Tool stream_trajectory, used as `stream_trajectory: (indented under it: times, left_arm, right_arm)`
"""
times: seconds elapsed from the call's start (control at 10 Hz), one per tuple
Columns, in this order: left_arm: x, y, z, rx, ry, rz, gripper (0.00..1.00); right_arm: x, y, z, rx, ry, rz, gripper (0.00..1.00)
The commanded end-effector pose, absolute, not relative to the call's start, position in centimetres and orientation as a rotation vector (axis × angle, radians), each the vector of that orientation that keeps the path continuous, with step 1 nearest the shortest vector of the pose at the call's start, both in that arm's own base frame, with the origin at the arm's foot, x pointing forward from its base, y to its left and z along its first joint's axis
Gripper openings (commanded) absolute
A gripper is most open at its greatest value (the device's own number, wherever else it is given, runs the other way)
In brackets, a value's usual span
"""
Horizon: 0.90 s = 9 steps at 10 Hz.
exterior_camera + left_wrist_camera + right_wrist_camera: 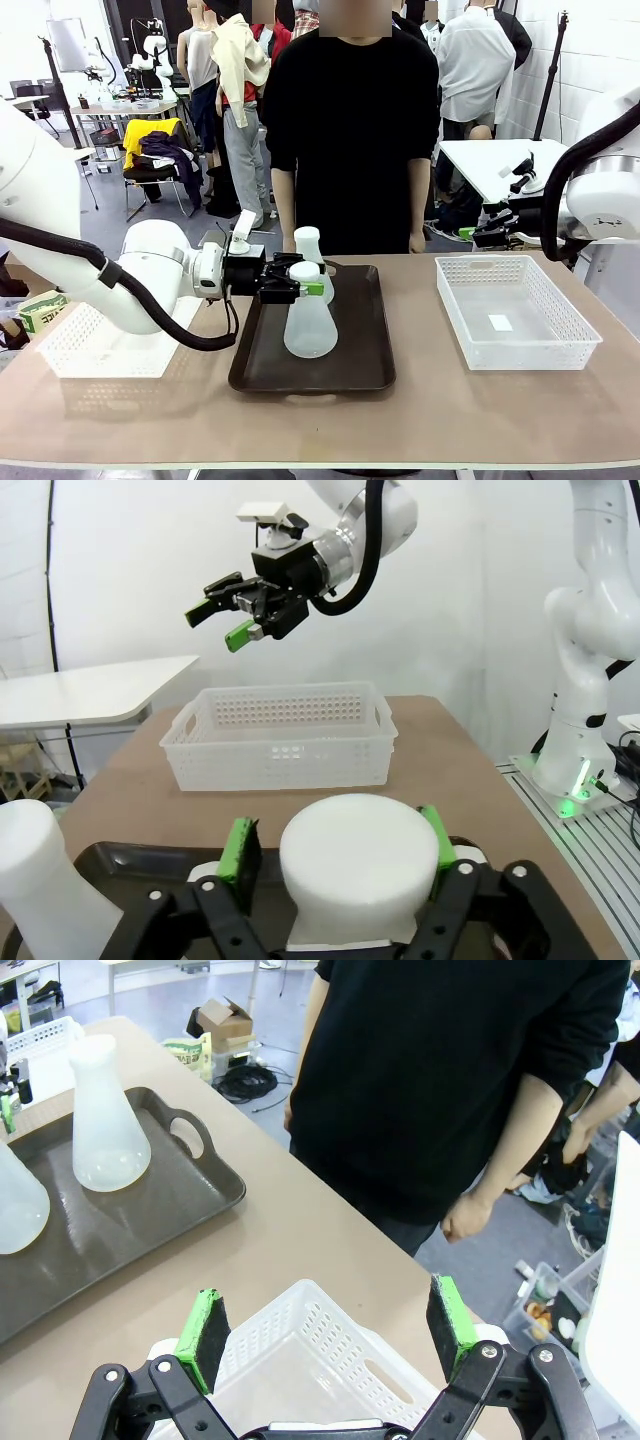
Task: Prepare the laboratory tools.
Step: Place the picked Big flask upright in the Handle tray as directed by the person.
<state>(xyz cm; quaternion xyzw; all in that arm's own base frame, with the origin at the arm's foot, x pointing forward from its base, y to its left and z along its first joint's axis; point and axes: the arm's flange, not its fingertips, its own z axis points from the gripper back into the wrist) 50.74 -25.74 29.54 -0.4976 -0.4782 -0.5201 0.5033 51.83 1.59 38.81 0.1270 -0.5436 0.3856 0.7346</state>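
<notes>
Two frosted-white conical flasks stand on a dark brown tray (365, 360). My left gripper (312, 283) reaches in from the left around the neck of the near flask (310, 325). In the left wrist view that neck's top (358, 865) sits between the green pads (240, 848); a slim gap shows at the left pad, so the jaws stand open around it. The far flask (309, 245) stands just behind, and is seen as the other flask (40, 880) at the left. My right gripper (330, 1325) hangs open and holds nothing above the white basket (300, 1350).
A white mesh basket (515, 310) lies at the right of the table and another (75, 340) at the left under my left arm. A person in black stands at the far edge behind the tray. A green-and-white box (40, 310) sits at the left edge.
</notes>
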Motion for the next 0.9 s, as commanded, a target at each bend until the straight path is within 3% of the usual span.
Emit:
stream_trajectory:
  times: [0.0,0.7,0.8]
  left_arm:
    - [50.99,-25.26,29.94,-1.196,-1.143,-1.282,1.0]
    - [51.96,-24.51,30.24,-1.247,-0.961,-1.224,1.0]
    - [51.13,-24.56,30.07,-1.208,-1.025,-1.278,1.0]
  right_arm:
    - [51.82,1.57,38.96,0.286,-1.184,0.846,1.0]
    - [51.82,1.57,38.96,0.286,-1.184,0.846,1.0]
    - [51.82,1.57,38.96,0.286,-1.184,0.846,1.0]
